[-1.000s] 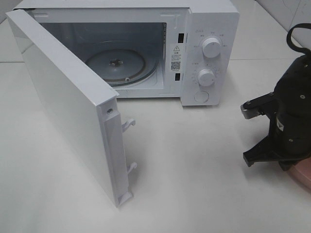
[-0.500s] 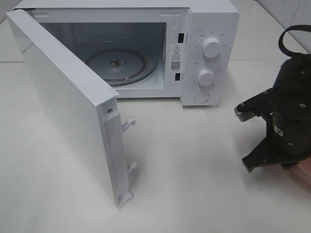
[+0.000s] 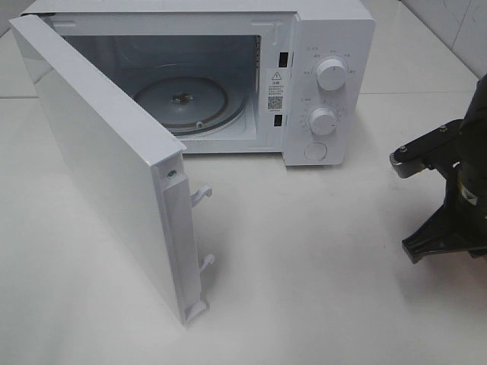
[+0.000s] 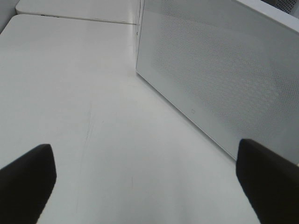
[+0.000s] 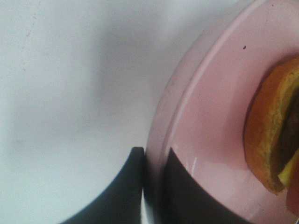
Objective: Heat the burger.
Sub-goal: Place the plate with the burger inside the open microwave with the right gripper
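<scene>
Right arm (image 3: 460, 198) had pulled back toward the right edge of the high view; the sliver of pink seen under it a second ago was still in that view.

Worktop (image 3: 304, 266) was bare in front of the microwave (image 3: 327, 46). Door (image 3: 99, 175) stood swung out on the left, cavity open, with nothing on the glass turntable (image 3: 183, 103).

Plate (image 5: 205, 116), pink, showed clearly only in the right wrist view. The burger (image 5: 266, 140) sat on it, well in from the rim and only part in frame. So the burger was out at the far right, well apart from the microwave.

Right hand (image 5: 154, 156) was closed tight on the plate rim, one finger on each side. Left hand (image 4: 147, 172) was spread fully, holding nothing, facing a dotted white microwave panel.

Risks, my read:
- A thin pinch at one edge with the load off to the side means the plate could droop or twist, and the burger could slide off.
- The rim could slip out of the pinch on a fast move.
- The door juts into the approach, so the plate or arm could clip it or the cavity frame.
- The plate was mostly out of the high view, so a slip would be hard to spot.
</scene>
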You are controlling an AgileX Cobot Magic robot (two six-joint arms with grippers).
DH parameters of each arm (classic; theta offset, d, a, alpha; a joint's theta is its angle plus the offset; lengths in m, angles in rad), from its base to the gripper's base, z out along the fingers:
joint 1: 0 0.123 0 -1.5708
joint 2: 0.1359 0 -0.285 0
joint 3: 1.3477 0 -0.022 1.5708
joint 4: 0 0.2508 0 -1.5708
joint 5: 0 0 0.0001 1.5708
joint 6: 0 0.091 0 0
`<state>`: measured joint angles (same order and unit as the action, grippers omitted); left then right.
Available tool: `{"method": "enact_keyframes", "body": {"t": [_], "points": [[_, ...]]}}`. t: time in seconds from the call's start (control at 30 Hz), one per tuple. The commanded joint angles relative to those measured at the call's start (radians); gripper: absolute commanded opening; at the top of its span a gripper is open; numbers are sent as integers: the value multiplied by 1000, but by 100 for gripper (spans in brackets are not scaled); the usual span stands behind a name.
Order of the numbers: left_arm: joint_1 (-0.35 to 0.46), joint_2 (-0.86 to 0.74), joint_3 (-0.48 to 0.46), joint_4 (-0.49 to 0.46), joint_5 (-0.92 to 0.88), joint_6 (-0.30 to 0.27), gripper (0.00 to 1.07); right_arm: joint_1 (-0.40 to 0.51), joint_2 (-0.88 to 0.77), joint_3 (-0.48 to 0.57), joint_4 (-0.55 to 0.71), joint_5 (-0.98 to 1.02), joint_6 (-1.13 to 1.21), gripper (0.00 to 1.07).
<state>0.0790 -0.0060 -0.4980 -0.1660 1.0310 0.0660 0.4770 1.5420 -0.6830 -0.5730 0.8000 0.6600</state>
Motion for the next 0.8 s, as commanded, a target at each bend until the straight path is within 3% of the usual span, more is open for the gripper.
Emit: {"method": "enact_keyframes", "body": {"t": [0.03, 0.43, 0.8], "points": [[2, -17, 2, -3, -2, -4, 100, 28, -40, 12, -46, 80, -18, 0], [2, -17, 2, -3, -2, -4, 100, 159, -88, 14, -68, 192, -48, 0], [2, -17, 2, -3, -2, -4, 100, 260, -88, 81, -119, 220, 18, 0]]}}
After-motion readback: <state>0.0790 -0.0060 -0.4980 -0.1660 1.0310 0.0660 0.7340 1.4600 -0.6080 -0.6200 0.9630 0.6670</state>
